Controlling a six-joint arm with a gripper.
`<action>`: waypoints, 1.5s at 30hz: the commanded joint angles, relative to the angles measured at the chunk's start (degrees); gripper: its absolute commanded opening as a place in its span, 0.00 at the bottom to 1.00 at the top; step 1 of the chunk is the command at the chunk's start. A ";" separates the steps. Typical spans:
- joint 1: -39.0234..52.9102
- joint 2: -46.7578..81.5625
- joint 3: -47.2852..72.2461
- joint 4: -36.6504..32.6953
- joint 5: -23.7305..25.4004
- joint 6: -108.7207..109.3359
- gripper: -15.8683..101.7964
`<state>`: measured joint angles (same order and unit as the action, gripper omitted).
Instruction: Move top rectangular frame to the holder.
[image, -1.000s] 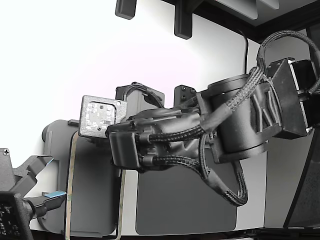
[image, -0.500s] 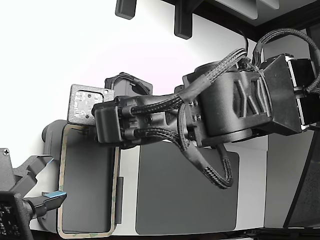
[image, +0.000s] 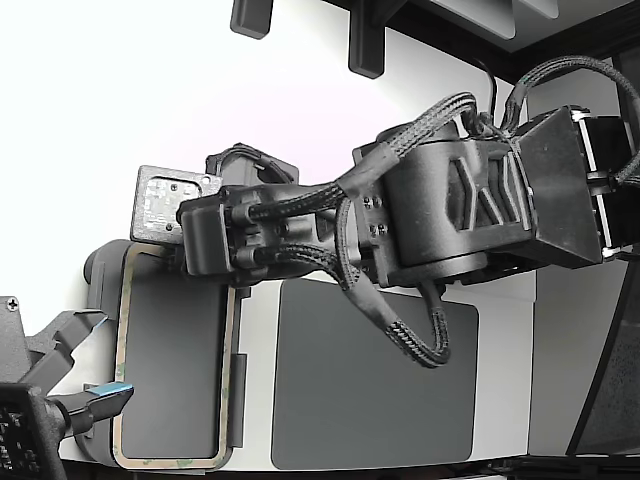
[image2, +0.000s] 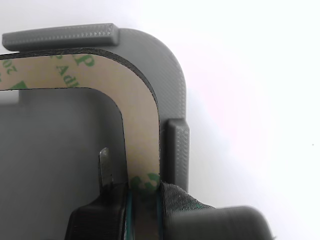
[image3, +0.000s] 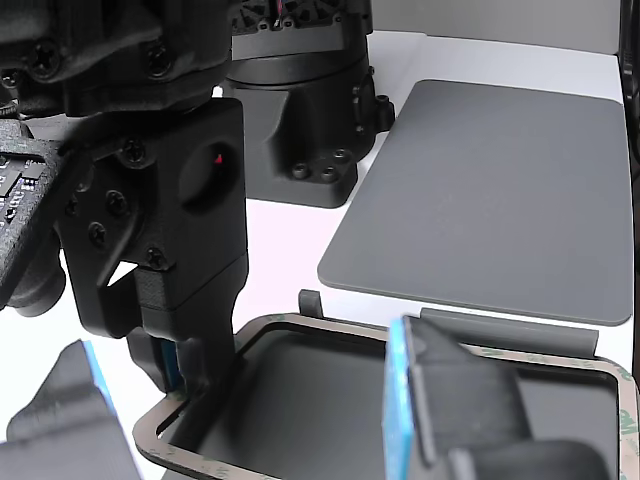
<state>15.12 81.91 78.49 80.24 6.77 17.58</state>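
Settling over the last half sec, the frame dropped from a slight tilt to lie squarer w/ the tray at the exterior view's left, beside the dark mat. Arm had shifted a bit further that way too. Wrist view showed the gripper clenched on the frame's border, one finger each side, corner tucked inside the tray's raised tabs. Prob. seated or nearly so; whether it lay fully flat couldn't be told. Letting go looked like the next step.
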 joint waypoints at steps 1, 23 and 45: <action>-1.05 1.93 -0.70 -0.62 -0.09 -0.09 0.04; -1.41 2.55 3.16 -3.43 -1.14 -1.14 0.04; -1.67 1.14 2.64 -3.08 -1.49 -2.37 0.04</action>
<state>14.24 82.09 82.62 77.26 5.45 15.56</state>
